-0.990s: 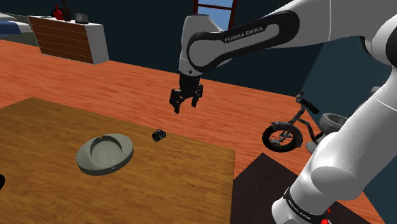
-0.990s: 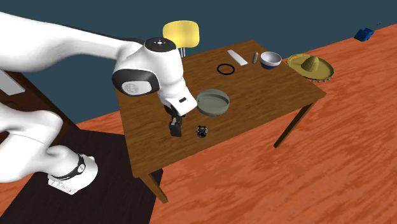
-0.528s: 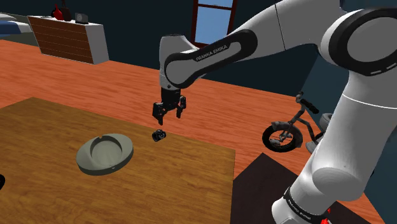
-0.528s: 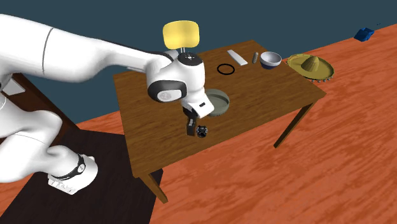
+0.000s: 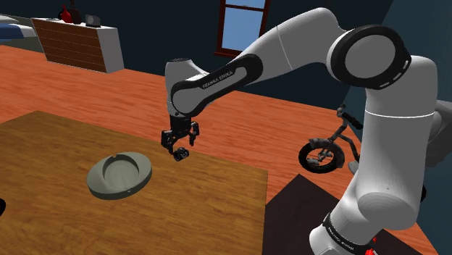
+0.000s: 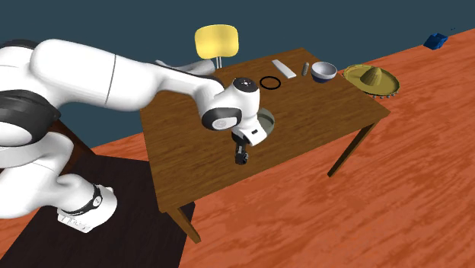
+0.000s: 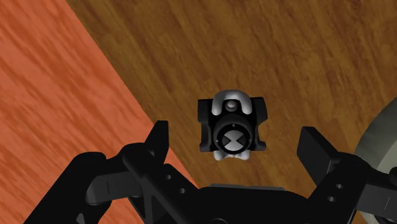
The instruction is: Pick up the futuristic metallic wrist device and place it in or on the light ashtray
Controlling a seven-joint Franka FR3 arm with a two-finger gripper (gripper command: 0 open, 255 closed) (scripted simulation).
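Shoulder view is showing the white arm (image 5: pixel 290 51) reaching out over the brown bench (image 5: pixel 203 210), with its black hand (image 5: pixel 180 143) hanging low near the bench's edge. The pale round ashtray (image 5: pixel 119 174) is sitting on the bench near the hand, toward the shoulder view's left and apart from it. The small black-and-grey wrist device (image 7: pixel 230 130) is lying on the bench directly under the hand, its round face turned up toward the wrist camera. The fingers (image 7: pixel 160 141) are standing wide apart and holding nothing, one on each side of the device, neither touching it. The device's grey strap ends are pointing across the line between the fingers, so the fingers are facing its black flanks. Judging from this, the coming move is calling for a straight drop and a squeeze, with no turning of the hand.
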